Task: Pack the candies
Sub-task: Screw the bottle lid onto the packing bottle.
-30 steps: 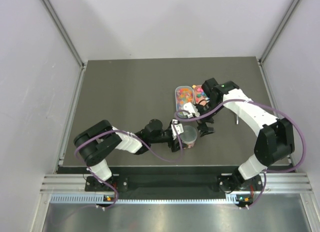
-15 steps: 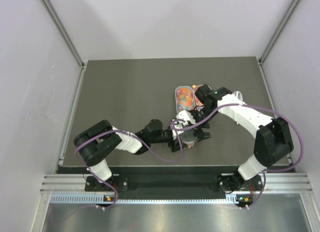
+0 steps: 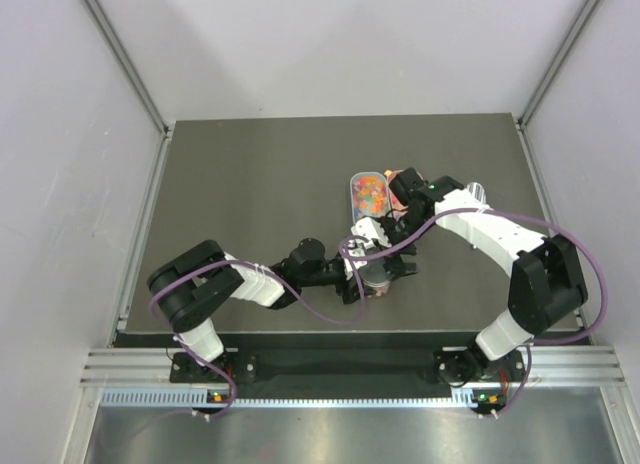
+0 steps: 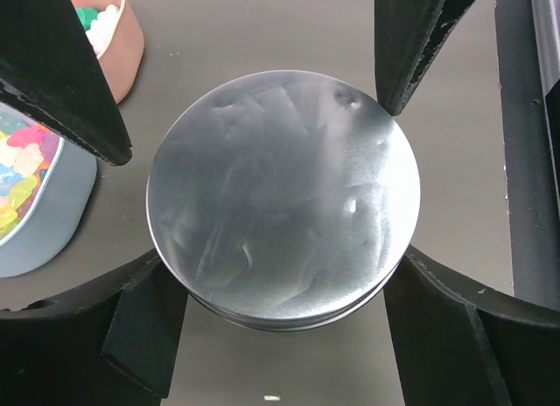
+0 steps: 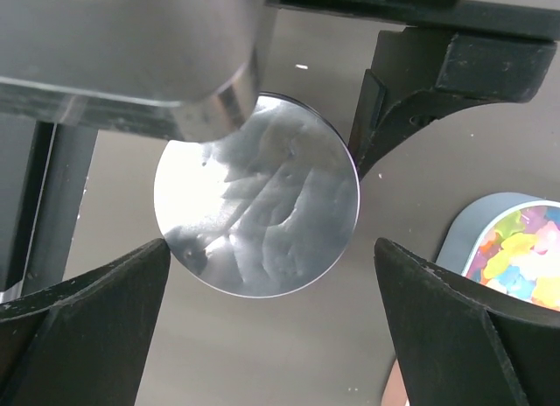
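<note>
A clear round cup with a shiny silver lid [image 4: 283, 196] stands on the dark table; it also shows in the top view [image 3: 377, 274] and the right wrist view [image 5: 256, 196]. My left gripper [image 4: 282, 255] is shut on the cup, one finger against each side. My right gripper [image 5: 271, 245] is open and hovers just above the lid, jaws wide on either side without touching. The candies [image 4: 17, 174] lie in a grey-blue tray [image 3: 369, 191], also seen in the right wrist view [image 5: 521, 253]. Something pinkish in the cup shows through its clear side.
A pink tray [image 4: 114, 38] with more sweets stands beside the grey-blue tray, partly under my right arm in the top view [image 3: 398, 177]. A small clear object [image 3: 476, 192] lies behind the right arm. Grey walls close in the table [image 3: 250, 184].
My right gripper has moved a little further down over the cup. The left gripper and the cup have not moved.
</note>
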`<state>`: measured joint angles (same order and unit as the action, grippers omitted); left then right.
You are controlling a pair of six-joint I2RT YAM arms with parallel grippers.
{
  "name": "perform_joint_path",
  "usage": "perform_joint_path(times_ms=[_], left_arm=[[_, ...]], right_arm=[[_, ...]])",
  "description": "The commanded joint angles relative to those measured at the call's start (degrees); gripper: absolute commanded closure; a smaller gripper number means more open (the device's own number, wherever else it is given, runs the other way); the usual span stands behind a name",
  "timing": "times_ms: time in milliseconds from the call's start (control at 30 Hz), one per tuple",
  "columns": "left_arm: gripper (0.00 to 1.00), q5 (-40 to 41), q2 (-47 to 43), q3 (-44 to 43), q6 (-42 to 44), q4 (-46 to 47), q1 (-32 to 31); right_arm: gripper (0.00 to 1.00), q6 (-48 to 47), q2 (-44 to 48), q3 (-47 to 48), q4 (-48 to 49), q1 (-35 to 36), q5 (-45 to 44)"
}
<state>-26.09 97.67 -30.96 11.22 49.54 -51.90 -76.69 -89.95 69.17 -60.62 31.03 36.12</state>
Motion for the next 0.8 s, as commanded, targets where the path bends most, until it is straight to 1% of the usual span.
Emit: perform_joint_path(times_ms=[0, 67, 167, 367, 400, 467, 500, 567, 600, 667, 700, 767], left_arm=[[1.0, -0.1, 1.0, -0.5, 2.4, -2.6, -0.6], [1.0, 0.0, 1.2, -0.5, 2.3, -2.6, -0.6], [1.0, -0.1, 1.3, -0.6, 2.3, -2.3, -0.6], [1.0, 0.1, 1.1, -0.4, 2.4, -2.3, -0.6], [1.0, 0.1, 1.0, -0.4, 2.4, -2.3, -0.6], [1.0, 0.1, 0.8, -0.2, 2.7, -2.5, -0.6], [1.0, 0.1, 0.8, -0.2, 2.7, -2.6, -0.6], [1.0, 0.2, 0.6, -0.2, 2.8, -2.7, -0.6], [1.0, 0.3, 0.6, -0.2, 2.8, -2.8, -0.6], [1.0, 0.3, 0.6, -0.2, 3.1, -3.0, -0.6], [1.0, 0.3, 0.7, -0.2, 3.1, -3.0, -0.6], [1.0, 0.2, 0.7, -0.3, 3.2, -3.3, -0.6]], right_arm=[[0.0, 0.7, 0.3, -1.6, 2.5, 1.8, -1.3], [0.0, 0.7, 0.4, -2.0, 2.6, 1.8, -1.5], [0.04, 1.3, 0.3, -2.5, 3.2, 2.0, -1.9], [0.12, 3.7, 1.2, -5.4, 6.6, 3.0, -2.5], [0.17, 4.9, 1.5, -5.7, 7.8, 3.2, -2.5], [0.22, 6.5, 1.7, -6.6, 8.9, 3.6, -2.9], [0.27, 7.5, 2.0, -6.9, 9.7, 3.8, -3.3], [0.33, 10.1, 2.4, -7.8, 11.1, 4.3, -3.8], [0.39, 11.7, 3.1, -8.2, 12.2, 4.5, -4.1], [0.44, 14.9, 3.8, -9.3, 13.6, 4.9, -4.3], [0.49, 16.3, 4.8, -10.2, 14.6, 5.3, -4.7], [0.52, 20.4, 5.6, -11.1, 17.1, 5.5, -6.1]])
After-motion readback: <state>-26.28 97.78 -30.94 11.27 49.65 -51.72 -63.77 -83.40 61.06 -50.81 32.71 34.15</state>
